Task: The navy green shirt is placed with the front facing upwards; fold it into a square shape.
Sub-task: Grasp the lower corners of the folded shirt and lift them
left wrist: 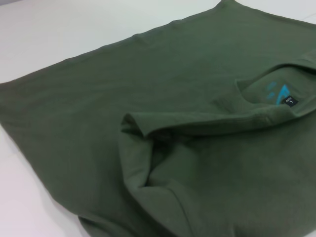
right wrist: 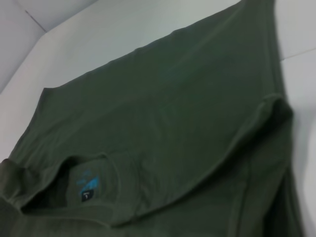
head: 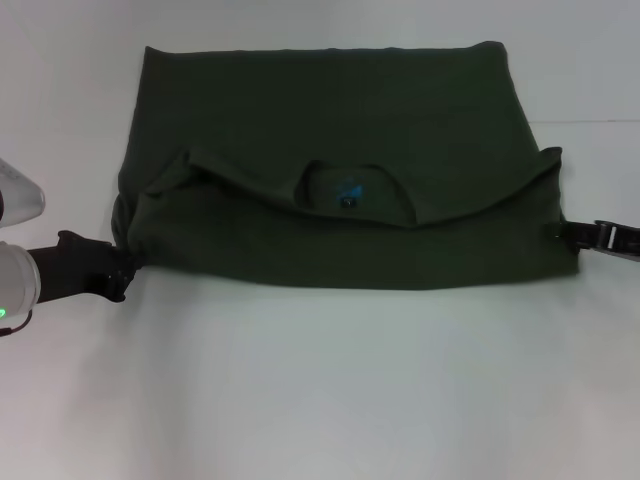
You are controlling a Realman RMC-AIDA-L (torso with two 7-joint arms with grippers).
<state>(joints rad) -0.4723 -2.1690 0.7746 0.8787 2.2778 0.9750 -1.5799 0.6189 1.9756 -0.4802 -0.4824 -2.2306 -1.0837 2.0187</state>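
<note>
The navy green shirt (head: 330, 120) lies spread on the white table (head: 320, 400). Its near part is folded over, so plain green fabric faces up. The round neck with the blue-marked tag (head: 346, 190) sits at the middle of the fold's far edge. The tag also shows in the left wrist view (left wrist: 284, 96) and the right wrist view (right wrist: 88, 185). My left gripper (head: 118, 272) is at the shirt's near left corner, against the cloth. My right gripper (head: 578, 234) is at the shirt's right edge.
The white table surface stretches bare in front of the shirt and to both sides. A wall or table edge line shows at the far right (head: 600, 120). Nothing else stands on the table.
</note>
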